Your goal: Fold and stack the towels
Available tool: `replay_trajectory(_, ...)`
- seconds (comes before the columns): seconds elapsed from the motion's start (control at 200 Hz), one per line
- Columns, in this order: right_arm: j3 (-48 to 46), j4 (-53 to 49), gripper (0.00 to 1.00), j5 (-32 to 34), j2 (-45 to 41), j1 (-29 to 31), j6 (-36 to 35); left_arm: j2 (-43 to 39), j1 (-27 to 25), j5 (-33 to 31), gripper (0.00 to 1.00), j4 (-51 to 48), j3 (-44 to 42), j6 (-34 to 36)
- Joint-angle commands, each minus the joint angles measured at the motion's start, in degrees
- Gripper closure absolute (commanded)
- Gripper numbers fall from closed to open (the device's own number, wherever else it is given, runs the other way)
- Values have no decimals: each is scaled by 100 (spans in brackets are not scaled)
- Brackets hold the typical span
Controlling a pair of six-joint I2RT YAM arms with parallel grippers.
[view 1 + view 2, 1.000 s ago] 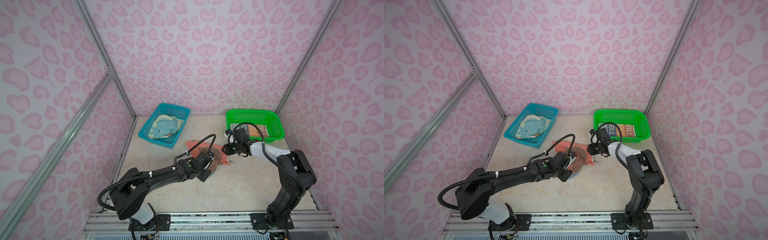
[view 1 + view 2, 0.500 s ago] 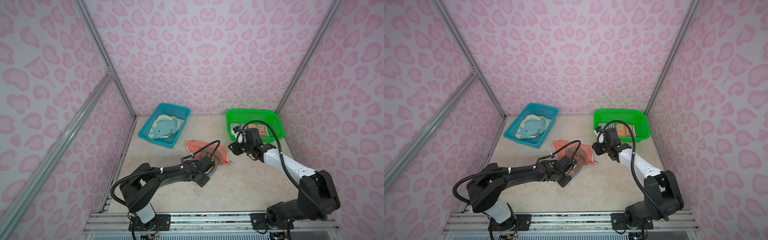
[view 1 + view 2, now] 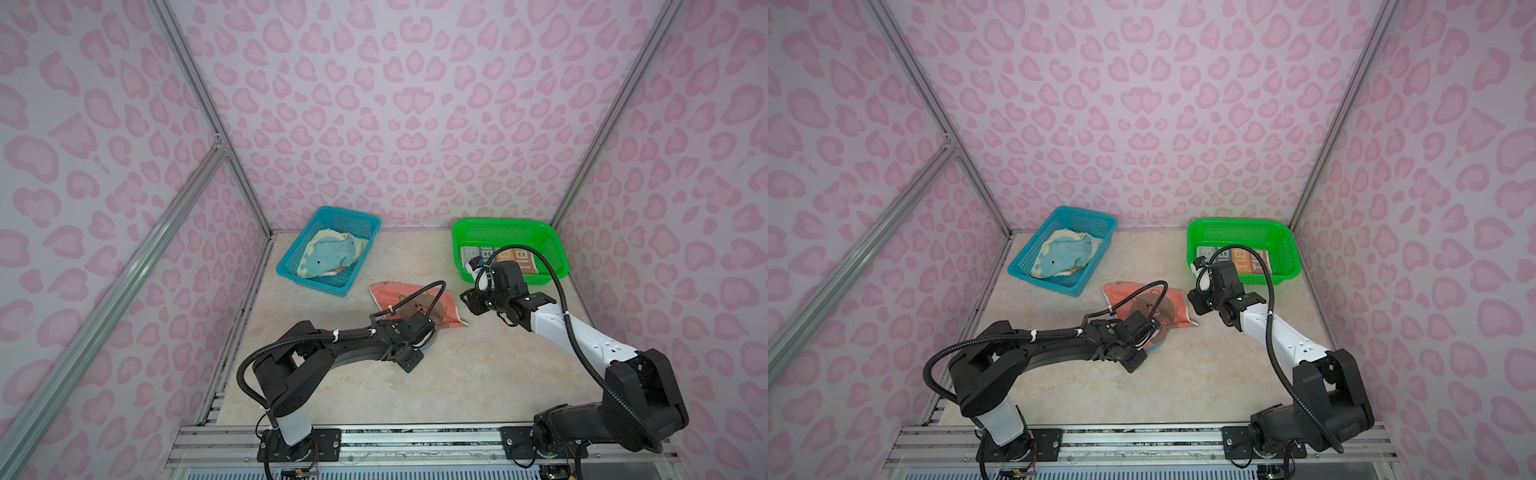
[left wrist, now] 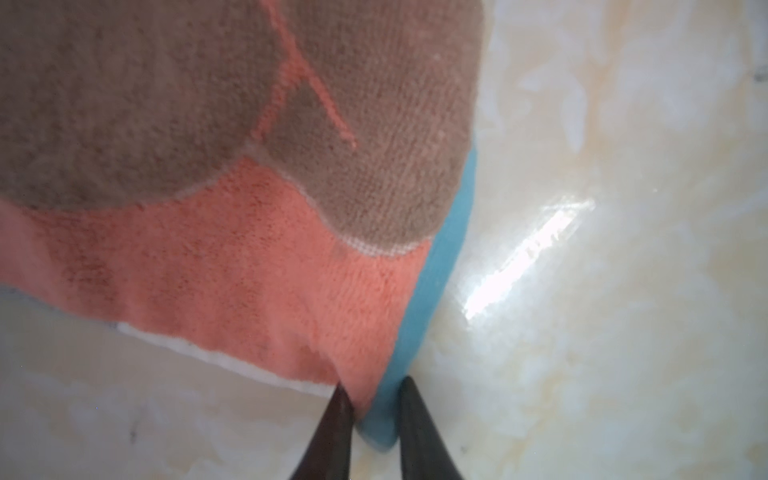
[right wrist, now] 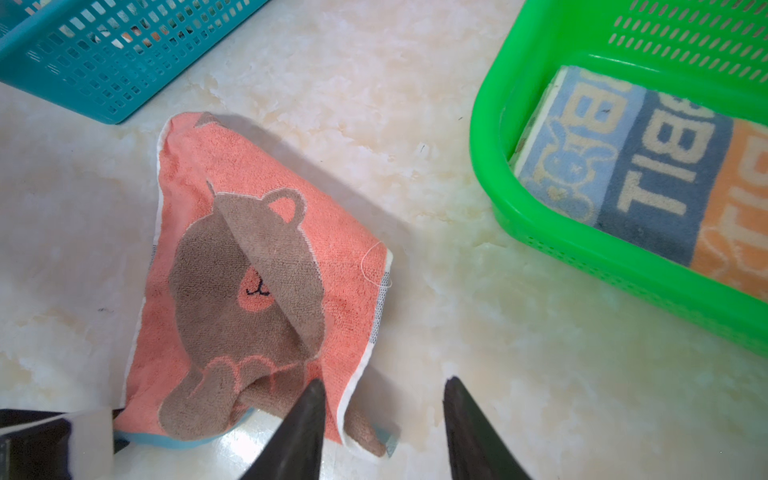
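The coral towel [image 3: 390,295] [image 3: 1177,303] with a brown bear lies crumpled and partly folded over on the table's middle. My left gripper [image 4: 372,386] [image 3: 428,343] is shut on its near corner, pinching coral cloth [image 4: 232,249] and its blue edge. My right gripper [image 5: 384,380] [image 3: 467,301] hangs open just right of the towel [image 5: 266,174], with nothing between its fingers. A striped blue and orange towel [image 3: 525,259] [image 5: 648,174] lies folded in the green basket. The light-blue whale towel [image 3: 328,257] [image 3: 1063,257] lies bunched in the blue basket.
The green basket [image 3: 507,226] [image 3: 1237,224] [image 5: 498,166] stands at the back right, close behind my right wrist. The blue basket [image 3: 316,286] [image 3: 1050,286] [image 5: 104,62] stands at the back left. Pink patterned walls close in three sides.
My left gripper has closed on the coral towel's near corner. My right gripper has stayed open by the towel's right edge while its arm rose higher and stretched out.
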Motion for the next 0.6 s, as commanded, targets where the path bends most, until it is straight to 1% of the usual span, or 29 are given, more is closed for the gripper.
replay_trajectory(0.0,-83,79,53,3,-48,0,-74,174,14,-57,97,-359,-27,24)
replay_trajectory(0.18,-221,152,53,-47,-196,-1,-179,156,9,-110,97,-292,-48,6)
replay_trajectory(0.37,-458,483,52,-185,-322,12,-395,-246,10,-217,97,-531,207,-54)
replay_trajectory(0.525,-841,1013,52,-207,-597,84,-688,-723,34,-626,97,-975,757,-210)
replay_trajectory(0.595,-1116,1415,51,-238,-792,122,-1015,-845,69,-944,97,-1139,1052,-330)
